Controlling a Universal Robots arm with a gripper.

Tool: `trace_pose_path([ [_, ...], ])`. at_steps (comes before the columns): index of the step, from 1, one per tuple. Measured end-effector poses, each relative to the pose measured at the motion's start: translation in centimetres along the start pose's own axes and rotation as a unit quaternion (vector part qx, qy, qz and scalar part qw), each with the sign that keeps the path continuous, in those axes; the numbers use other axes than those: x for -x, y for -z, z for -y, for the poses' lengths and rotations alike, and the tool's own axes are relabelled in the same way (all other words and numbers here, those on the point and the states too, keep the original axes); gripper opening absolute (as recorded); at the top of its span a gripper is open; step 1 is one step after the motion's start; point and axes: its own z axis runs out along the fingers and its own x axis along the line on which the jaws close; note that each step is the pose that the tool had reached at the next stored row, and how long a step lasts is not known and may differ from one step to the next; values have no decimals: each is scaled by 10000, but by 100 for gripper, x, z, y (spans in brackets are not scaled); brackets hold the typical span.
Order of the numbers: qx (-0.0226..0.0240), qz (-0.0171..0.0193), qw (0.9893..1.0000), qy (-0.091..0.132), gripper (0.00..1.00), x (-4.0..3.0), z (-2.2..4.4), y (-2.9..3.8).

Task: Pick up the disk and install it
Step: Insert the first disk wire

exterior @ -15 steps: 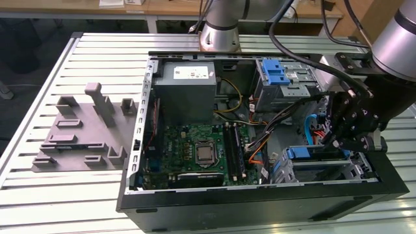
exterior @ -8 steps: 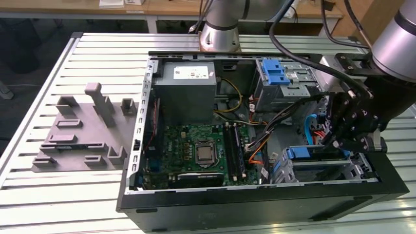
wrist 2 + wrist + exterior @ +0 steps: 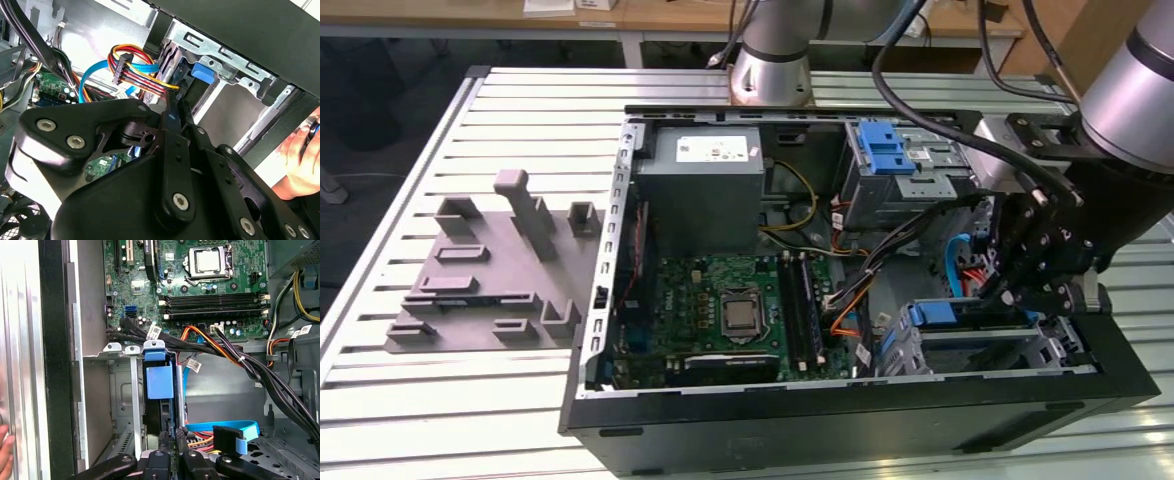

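Seating the disk (image 3: 167, 405) edge-on in the lower drive cage (image 3: 987, 340) at the case's front corner, the gripper (image 3: 172, 452) appears clamped on its rear edge, fingers nearly together. Finishing calls for a straight push home, clear of the cables (image 3: 235, 360).

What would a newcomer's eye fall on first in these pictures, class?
The open computer case lies on a slatted metal table, its green motherboard exposed. The black pincer reaches into the drive cage at the exterior view's right. In the first wrist view, a blue-railed disk stands edge-on in that cage, above the pincer.
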Motion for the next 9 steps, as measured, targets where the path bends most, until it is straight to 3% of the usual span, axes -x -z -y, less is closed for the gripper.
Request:
trace_pose_path([
  [5,0,4,10000,0,17,0,0,-4],
  [6,0,3,10000,0,24,0,0,0],
  [9,0,6,10000,0,24,-1,-1,55],
])
